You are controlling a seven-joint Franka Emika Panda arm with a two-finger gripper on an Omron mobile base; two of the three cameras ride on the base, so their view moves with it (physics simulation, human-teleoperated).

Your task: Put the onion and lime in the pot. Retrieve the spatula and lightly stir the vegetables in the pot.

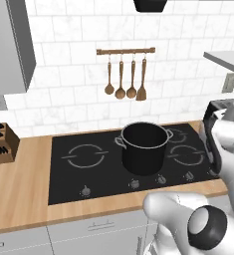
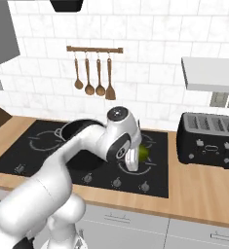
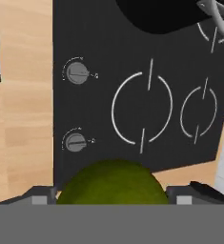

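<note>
Left base: pot (image 1: 143,147) is sitting mid-cooktop (image 1: 78,169), spatula (image 1: 142,79) is hanging untouched on the wall rail | Right base: claw (image 2: 137,160) is hovering right of the pot, lime (image 2: 144,153) beside it | Hand: lime (image 3: 112,182) is gripped between the fingers; onion unseen, potting and stirring are pending.
</note>
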